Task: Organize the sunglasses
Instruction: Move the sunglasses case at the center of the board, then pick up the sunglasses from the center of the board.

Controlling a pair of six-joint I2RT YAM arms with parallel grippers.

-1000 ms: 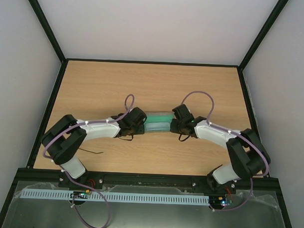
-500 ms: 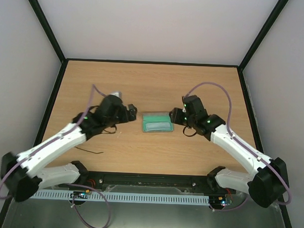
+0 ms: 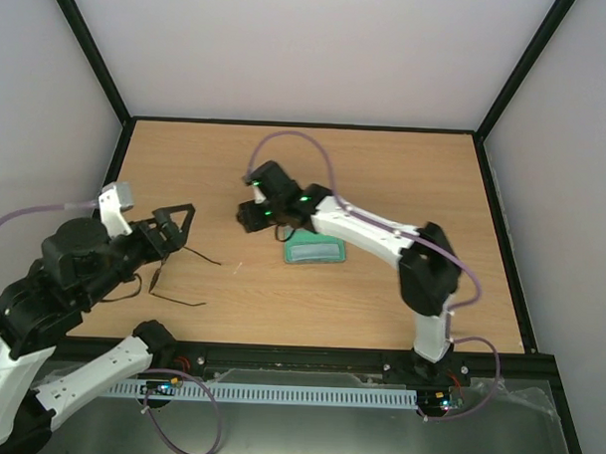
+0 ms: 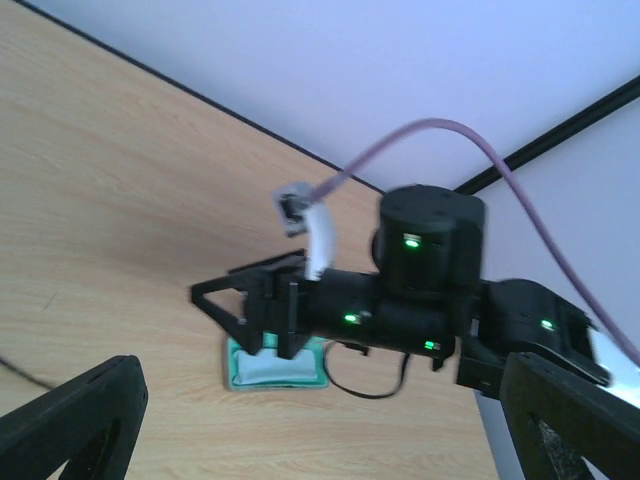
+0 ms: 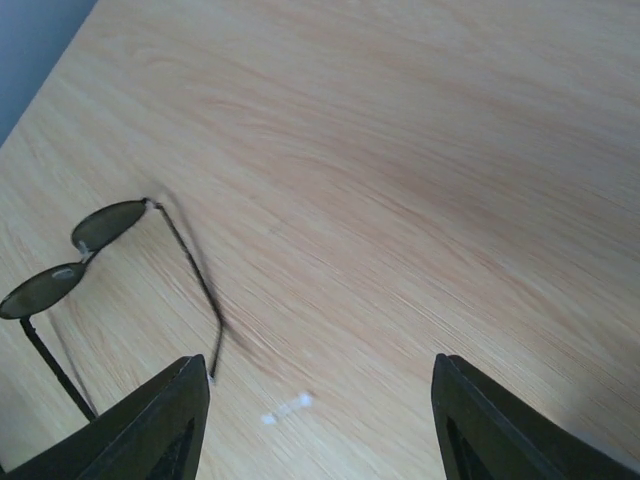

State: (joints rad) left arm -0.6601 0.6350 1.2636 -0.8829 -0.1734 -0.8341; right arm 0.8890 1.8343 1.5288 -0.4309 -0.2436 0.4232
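Approach step, we reckon: sunglasses lie unfolded on the near-left table, well left of the case. Right gripper spread wide, empty, hovering near them. Left gripper wide too, raised. Next we'd need a careful descent onto the thin frame.

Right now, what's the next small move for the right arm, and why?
Probably shift the right gripper over the sunglasses: it is open and empty, and they lie unfolded on the table, off-centre in its view, outside the case.

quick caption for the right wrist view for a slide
Right gripper open above the wooden table, the sunglasses lying unfolded at lower left.
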